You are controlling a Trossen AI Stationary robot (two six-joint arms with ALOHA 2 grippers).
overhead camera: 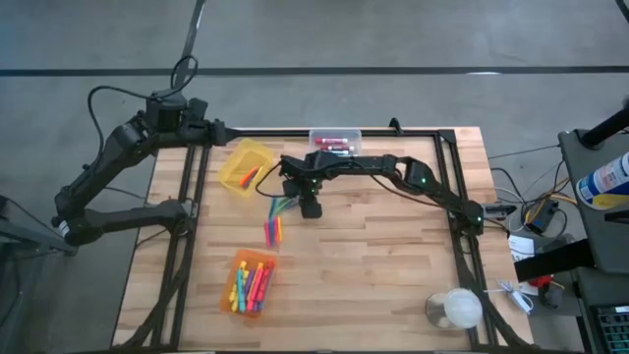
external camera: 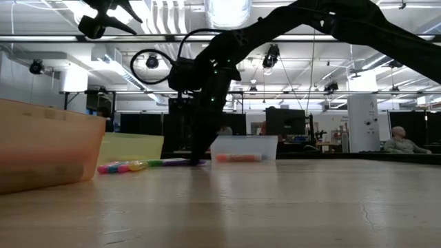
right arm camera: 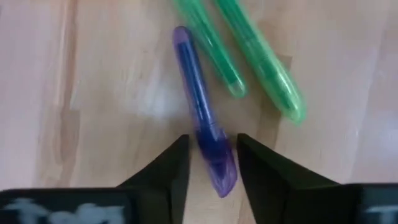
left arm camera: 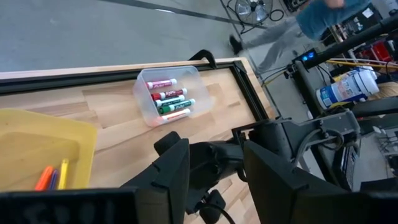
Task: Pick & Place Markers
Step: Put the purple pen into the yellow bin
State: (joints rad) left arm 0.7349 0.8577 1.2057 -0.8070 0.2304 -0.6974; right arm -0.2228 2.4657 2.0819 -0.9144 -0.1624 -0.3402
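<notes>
Near the desk's [overhead camera: 393, 246] middle, the right gripper [right arm camera: 211, 155] straddles a purple marker [right arm camera: 199, 106], fingers slightly apart, not yet clamped. This looks like the grasp step; next, squeeze and lift. The left gripper [left arm camera: 214, 168] waits, parted and empty, by the far-left corner.

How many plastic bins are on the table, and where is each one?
3. The yellow bin sits at the far left of the table, the clear bin at the far edge's middle, and the orange bin at the near left. None seems hidden.
</notes>
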